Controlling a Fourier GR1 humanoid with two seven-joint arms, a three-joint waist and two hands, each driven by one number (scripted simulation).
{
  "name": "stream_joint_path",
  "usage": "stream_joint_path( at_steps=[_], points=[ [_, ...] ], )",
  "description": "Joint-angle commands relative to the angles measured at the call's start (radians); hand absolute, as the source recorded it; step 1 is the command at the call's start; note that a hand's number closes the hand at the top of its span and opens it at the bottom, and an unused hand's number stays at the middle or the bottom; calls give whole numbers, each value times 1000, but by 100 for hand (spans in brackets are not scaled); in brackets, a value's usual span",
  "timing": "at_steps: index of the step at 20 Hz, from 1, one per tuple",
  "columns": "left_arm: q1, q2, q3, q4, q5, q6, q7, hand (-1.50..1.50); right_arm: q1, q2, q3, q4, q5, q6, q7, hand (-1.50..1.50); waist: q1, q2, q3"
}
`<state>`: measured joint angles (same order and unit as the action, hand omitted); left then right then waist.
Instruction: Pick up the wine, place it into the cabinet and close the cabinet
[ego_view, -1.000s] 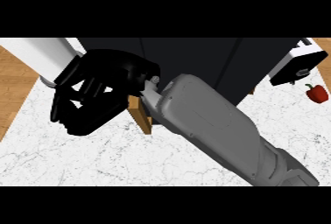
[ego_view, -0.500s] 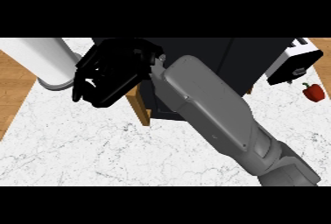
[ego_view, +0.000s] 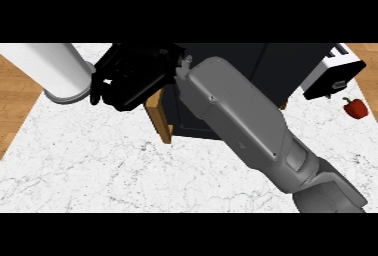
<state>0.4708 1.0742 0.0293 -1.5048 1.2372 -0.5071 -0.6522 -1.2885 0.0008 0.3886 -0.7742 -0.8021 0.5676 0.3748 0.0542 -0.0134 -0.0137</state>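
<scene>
The right hand (ego_view: 133, 75) reaches across the marble counter (ego_view: 96, 165) from the lower right, its grey forearm (ego_view: 251, 130) lying over the dark cabinet (ego_view: 288, 65). The hand sits at the cabinet's left front corner, just above the wooden door (ego_view: 159, 120), which stands ajar and edge-on to the view. Its fingers look curled inward, though against the black cabinet it is hard to make out whether they hold anything or merely press at the door. No wine bottle can be made out anywhere on the counter, so it is probably inside the cabinet already, hidden by the arm and the dark interior; that would leave only the closing of the door, which is not yet done. The left hand does not show. A tall white cylinder (ego_view: 55, 70) stands just beside the hand at the upper left, a red bell pepper (ego_view: 356, 107) lies near the right edge, and a black-and-white appliance (ego_view: 334, 75) sits above the pepper. No brand, label or writing can be read on any of these.
</scene>
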Motion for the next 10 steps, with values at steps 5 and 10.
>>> stream_joint_path(
  at_steps=[5, 10],
  points=[
    [9, -28, 19, -30, -36, -25, -9, -150, -1, -135, -109, 113, 64, -86, -123, 150, -12, 25, 13],
    [-3, -29, 29, -40, -25, -8, 15, -150, 16, -169, -125, 96, 104, -136, -189, 150, -26, 27, 13]
  ],
)
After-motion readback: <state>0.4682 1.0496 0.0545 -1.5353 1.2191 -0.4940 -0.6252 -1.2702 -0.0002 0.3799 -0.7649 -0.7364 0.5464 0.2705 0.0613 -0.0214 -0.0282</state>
